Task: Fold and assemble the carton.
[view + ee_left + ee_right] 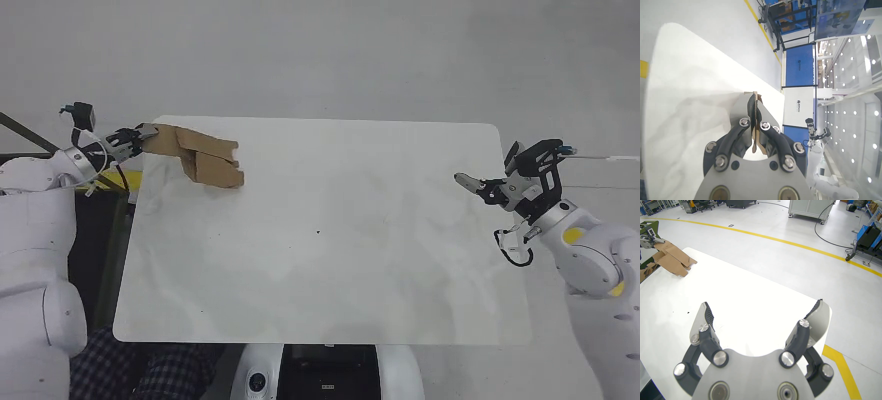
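A flat, unfolded brown cardboard carton [205,157] hangs tilted over the far left corner of the white table [320,260], its free end low near the tabletop. My left gripper [140,137] is shut on the carton's edge at that corner. In the left wrist view the cardboard edge [754,121] is pinched between the fingers of that gripper [754,106]. My right gripper [463,180] hovers open over the right side of the table, far from the carton. The right wrist view shows its fingers spread [762,308] and the carton [671,256] far across the table.
A bin with more cardboard pieces [646,271] stands just off the table's left edge. The table's middle and front lie bare white. Yellow floor lines [772,238] run beyond the far edge.
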{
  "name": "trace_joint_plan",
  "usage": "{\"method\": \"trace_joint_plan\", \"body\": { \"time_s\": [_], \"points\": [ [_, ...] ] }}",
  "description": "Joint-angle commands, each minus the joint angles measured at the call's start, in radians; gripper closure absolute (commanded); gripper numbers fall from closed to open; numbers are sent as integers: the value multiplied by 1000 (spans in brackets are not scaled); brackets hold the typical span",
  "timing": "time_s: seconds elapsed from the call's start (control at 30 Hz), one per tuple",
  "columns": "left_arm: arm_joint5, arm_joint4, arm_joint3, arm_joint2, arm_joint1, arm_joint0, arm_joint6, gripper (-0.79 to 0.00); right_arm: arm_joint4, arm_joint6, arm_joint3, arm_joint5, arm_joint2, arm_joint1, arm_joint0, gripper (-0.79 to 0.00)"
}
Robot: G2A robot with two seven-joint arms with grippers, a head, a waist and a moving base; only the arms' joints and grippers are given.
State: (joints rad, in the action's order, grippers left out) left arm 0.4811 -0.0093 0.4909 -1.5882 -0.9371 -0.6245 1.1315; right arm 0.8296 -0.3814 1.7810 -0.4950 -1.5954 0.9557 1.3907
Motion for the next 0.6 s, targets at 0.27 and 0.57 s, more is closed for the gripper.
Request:
{"method": "trace_joint_plan", "body": {
  "time_s": [0.27, 0.57],
  "points": [
    [-74, -204, 224, 103, -58, -32, 85, 0, 0, 0, 0, 0, 0, 0, 0, -785],
    [-144, -349, 445, 187, -86, -58, 144, 0, 0, 0, 0, 0, 0, 0, 0, -785]
  ]
}}
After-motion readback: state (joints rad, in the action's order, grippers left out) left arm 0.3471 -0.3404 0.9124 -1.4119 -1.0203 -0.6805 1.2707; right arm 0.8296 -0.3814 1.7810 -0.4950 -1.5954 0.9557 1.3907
